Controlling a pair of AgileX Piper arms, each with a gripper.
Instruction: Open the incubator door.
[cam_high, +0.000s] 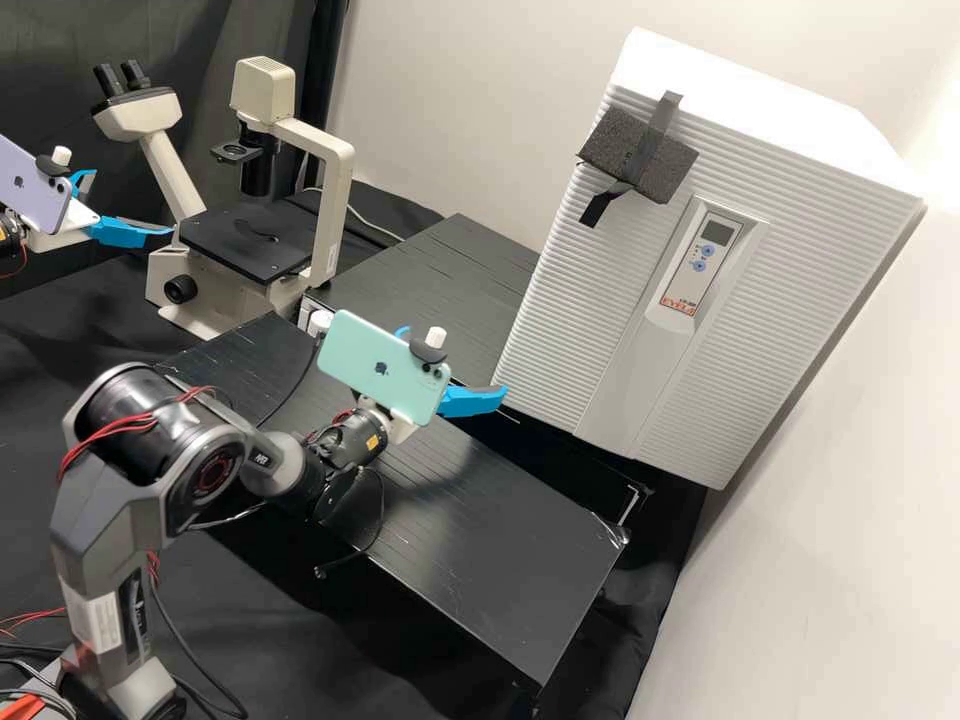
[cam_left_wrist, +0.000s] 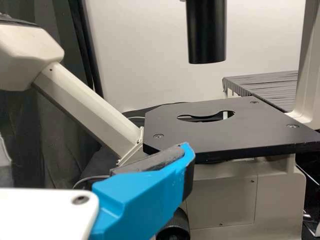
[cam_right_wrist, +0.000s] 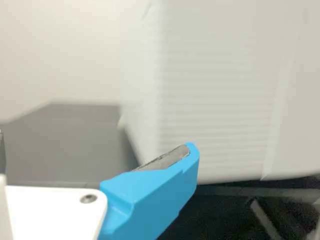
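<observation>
Incubator (cam_high: 745, 300) first, folks: it stands on the right side of the high view, big and white, and its ribbed door (cam_high: 570, 300) looks shut. High on that door sits a dark foam pad (cam_high: 650, 158), strapped on with black tape (cam_high: 663, 115) and jutting to the front's left edge in the high view. The control panel (cam_high: 703, 255) is beside it, a small display over blue buttons.

And right at the lower edge of the incubator, here's the right gripper (cam_high: 455, 361), wide, its two fingers apart and nothing between them! One fingertip is close to the door's edge; whether it touches, I can't tell. The right wrist view has that blue finger (cam_right_wrist: 150, 192) in front of the ribbed white face.

Over to the left gripper (cam_high: 134, 202), also spread wide and empty, beside the cream microscope (cam_high: 325, 200). In the left wrist view, its blue finger (cam_left_wrist: 142, 200) is in front of the black stage (cam_left_wrist: 165, 120).

Further out: a mint phone (cam_high: 375, 365) on the right arm, a lilac phone (cam_high: 35, 185) on the left, the black bench (cam_high: 480, 530) below, and a pale wall (cam_high: 470, 100) behind.
</observation>
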